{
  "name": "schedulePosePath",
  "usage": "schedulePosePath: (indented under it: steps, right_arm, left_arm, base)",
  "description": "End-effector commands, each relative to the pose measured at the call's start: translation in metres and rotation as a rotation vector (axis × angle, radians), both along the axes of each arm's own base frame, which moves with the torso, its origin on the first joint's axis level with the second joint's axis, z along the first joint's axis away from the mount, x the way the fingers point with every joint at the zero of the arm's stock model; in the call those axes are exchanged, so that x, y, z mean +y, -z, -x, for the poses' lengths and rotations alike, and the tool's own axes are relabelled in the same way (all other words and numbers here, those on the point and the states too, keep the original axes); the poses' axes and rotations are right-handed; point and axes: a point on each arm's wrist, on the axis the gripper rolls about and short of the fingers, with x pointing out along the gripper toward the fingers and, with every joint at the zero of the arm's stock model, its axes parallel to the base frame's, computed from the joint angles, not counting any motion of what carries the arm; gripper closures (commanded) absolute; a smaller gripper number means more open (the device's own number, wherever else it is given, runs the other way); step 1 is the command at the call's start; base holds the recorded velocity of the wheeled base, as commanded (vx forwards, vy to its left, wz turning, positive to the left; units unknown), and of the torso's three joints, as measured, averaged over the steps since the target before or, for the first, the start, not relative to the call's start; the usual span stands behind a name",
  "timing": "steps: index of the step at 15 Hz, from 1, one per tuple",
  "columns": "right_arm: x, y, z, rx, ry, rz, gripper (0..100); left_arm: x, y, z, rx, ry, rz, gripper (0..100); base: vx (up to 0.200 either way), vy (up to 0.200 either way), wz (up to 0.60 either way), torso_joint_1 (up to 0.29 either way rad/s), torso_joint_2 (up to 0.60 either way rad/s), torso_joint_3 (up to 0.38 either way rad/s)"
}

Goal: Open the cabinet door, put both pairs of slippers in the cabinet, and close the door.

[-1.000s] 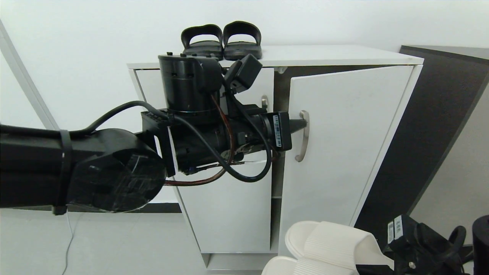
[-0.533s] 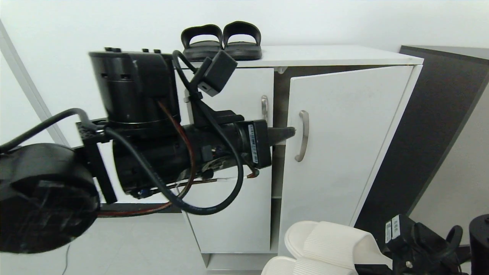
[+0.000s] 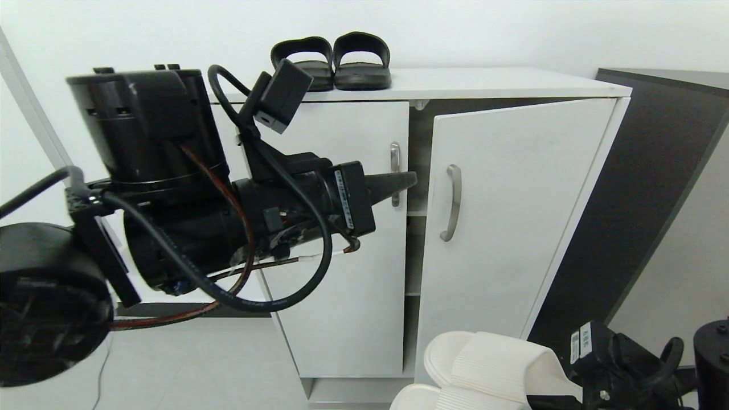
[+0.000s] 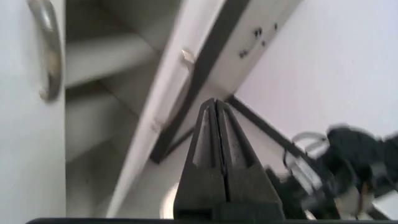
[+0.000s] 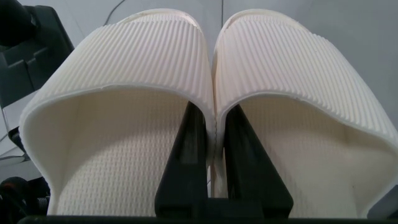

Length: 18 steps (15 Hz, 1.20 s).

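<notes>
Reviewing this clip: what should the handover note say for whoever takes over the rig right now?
Left gripper: shut, empty, in front of the closed left door, clear of the right door and its handle.
Right gripper: shut on the white slippers, pinching their adjoining sides, low in front of the cabinet.
Black slippers: on the cabinet top.
Done: right door ajar.
Left: open it wider, put both pairs inside, close it.
</notes>
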Motion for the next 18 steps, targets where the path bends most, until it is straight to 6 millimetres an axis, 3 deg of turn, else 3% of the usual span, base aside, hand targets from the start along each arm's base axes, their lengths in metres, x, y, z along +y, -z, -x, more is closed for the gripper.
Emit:
schedulePosePath:
  steps: [1,7,13,18]
  right_arm:
    - [0.001,0.001,0.0,0.002,-0.002,0.002,100]
    - [0.0,0.001,0.0,-0.001,-0.004,0.004,100]
    - [0.0,0.001,0.0,0.002,-0.004,0.008,100]
    - [0.004,0.004,0.005,0.012,-0.037,0.019,100]
  left_arm:
    - [-0.007,0.014,-0.03,0.027,-0.046,-0.001,100]
    - [-0.012,0.017,-0.071,0.029,-0.107,0.006,100]
    - [-0.027,0.018,-0.091,0.016,-0.11,0.016,100]
    - [-0.037,0.017,-0.096,0.01,-0.097,0.024,100]
  base:
    - [0.0,0.0,0.0,0.0,0.0,0.0]
    - [0.0,0.0,0.0,0.0,0.0,0.0]
    - [0.0,0.0,0.0,0.0,0.0,0.0]
    - [0.0,0.0,0.0,0.0,0.0,0.0]
